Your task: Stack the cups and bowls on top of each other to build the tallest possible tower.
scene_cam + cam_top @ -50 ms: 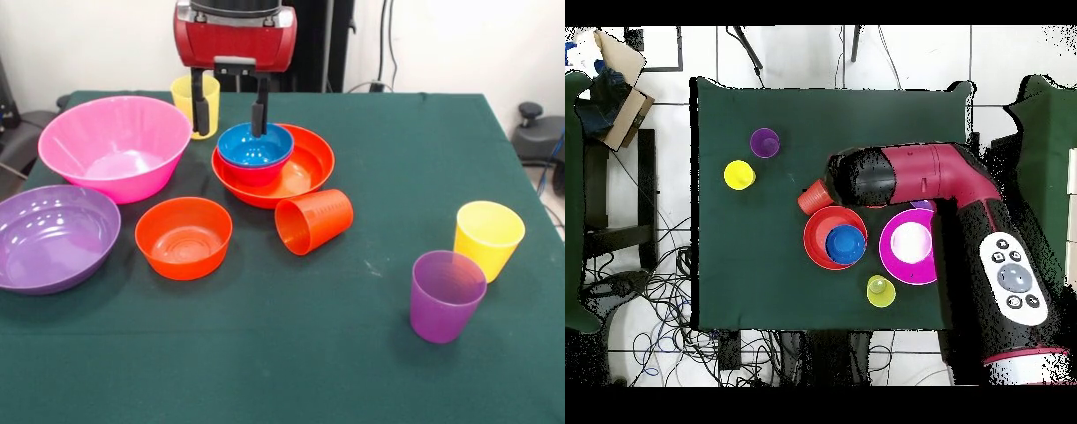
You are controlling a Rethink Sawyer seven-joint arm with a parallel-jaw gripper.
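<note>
Bowls are hardly stacked yet: only the blue bowl (254,146) sits in a small one inside the wide orange bowl (305,177) near the table's (371,353) far edge, the gripper (229,113) spread high over the table on the near side of it, cups loose.

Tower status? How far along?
Done: little. A blue bowl sits nested in a pinkish-red bowl, inside the wide orange bowl. In hand: nothing; the open gripper hangs high over the table on the blue bowl's near side. Left: the pink bowl is empty, the purple bowl, small orange bowl and four cups are loose, and the orange cup lies on its side.
</note>
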